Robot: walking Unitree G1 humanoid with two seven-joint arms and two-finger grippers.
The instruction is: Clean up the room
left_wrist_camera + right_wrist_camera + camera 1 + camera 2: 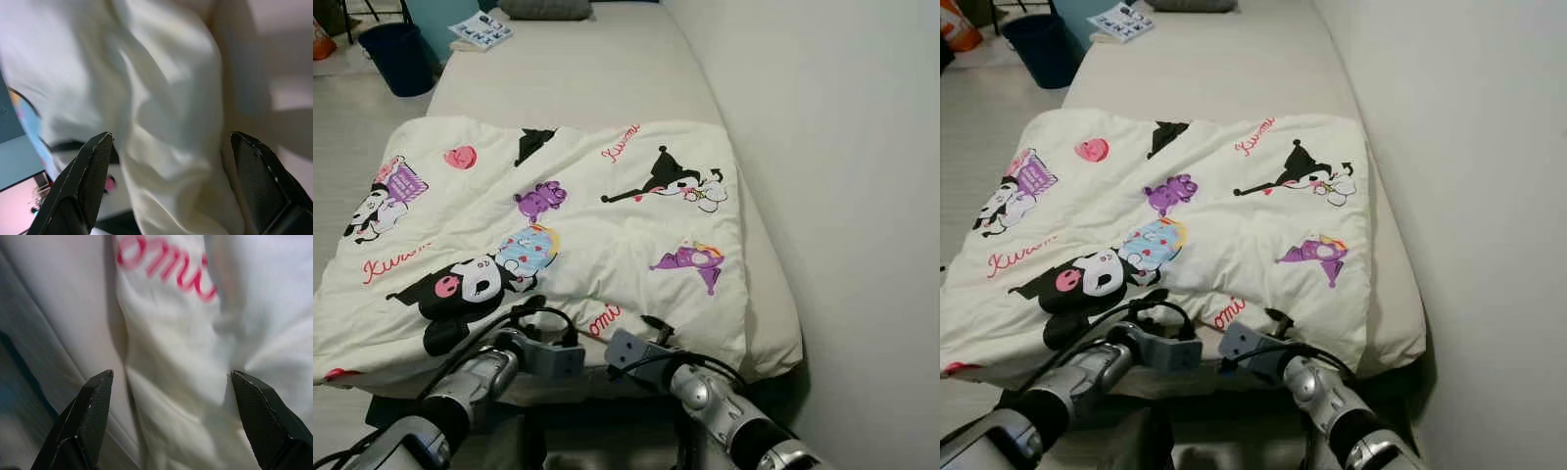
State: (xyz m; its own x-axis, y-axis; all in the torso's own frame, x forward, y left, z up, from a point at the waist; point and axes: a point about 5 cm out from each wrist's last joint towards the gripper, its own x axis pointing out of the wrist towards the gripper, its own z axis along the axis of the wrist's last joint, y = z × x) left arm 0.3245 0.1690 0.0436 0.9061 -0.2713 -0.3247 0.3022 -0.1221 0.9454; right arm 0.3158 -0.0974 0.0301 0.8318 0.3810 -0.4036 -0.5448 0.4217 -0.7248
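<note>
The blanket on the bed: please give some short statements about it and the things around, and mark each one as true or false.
1. The blanket carries printed cartoon figures and red lettering. True.
2. The blanket covers the whole mattress up to the pillow. False: it covers the near part, and the far part lies bare.
3. Both end effectors, left and right, are open at the blanket's near edge. True.
4. A dark bin stands on the floor beside the bed's far end. True.
5. A booklet lies on top of the blanket. False: it lies at the far corner of the bed, apart from the blanket.
</note>
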